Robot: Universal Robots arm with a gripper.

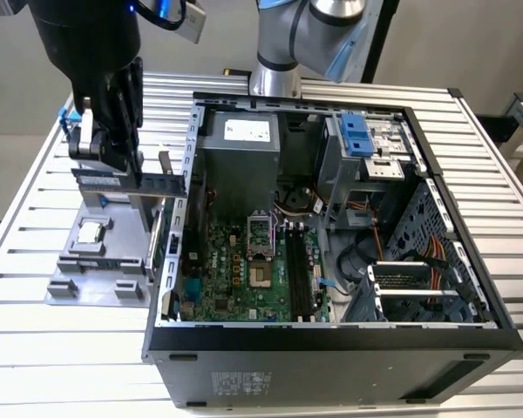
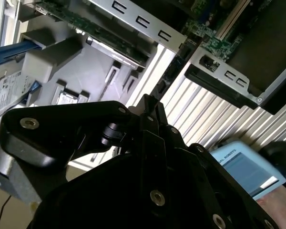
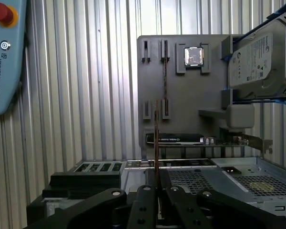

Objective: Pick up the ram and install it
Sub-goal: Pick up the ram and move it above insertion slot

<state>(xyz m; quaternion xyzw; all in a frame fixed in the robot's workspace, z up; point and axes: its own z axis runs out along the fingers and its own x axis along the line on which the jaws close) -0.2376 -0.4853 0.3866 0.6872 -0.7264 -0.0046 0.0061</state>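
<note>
While my gripper (image 1: pixel 122 161) clamps the ram (image 1: pixel 161 184) above the grey fixture (image 1: pixel 70 287), the pick step appears complete; installation likely requires edge alignment with the memory slots (image 1: pixel 298 277).

Dark ram (image 1: pixel 157 183), green motherboard (image 1: pixel 235 279), ribbed silver table (image 1: pixel 70 348)

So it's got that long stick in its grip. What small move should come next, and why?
Probably a sideways carry toward the exterior view's right. The gripper holds the ram above the grey holder, short of the case wall, while the long black slots lie inside on the board.
</note>
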